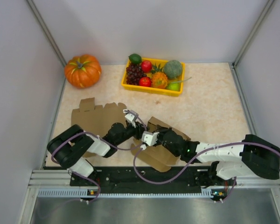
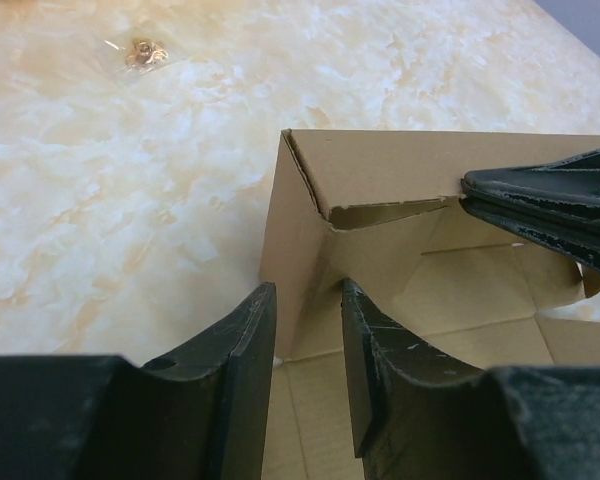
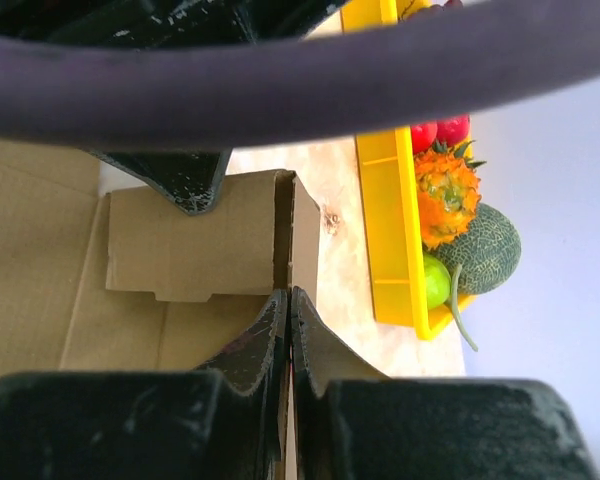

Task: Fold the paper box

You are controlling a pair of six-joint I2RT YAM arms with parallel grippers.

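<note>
At the lower centre of the top view, one paper box (image 1: 97, 119) lies part-folded on the table (image 1: 210, 107), with the left gripper (image 1: 133, 116) and right gripper (image 1: 147, 138) meeting over it. Only here does one pumpkin (image 1: 83, 70) show, at upper left. The left wrist view alone shows its fingers (image 2: 245, 370) parted before an upright cardboard wall, gripping nothing. The right wrist view shows its fingers (image 3: 265, 340) pinched tight on the box's edge, with one yellow tray (image 3: 392, 200) of fruit at right.

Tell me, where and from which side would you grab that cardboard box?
Probably the top edge of an upright side wall of the cardboard box, from above, jaws straddling both faces. It stands as a thin sheet; the base lies flat on the table, nothing to pinch.
</note>
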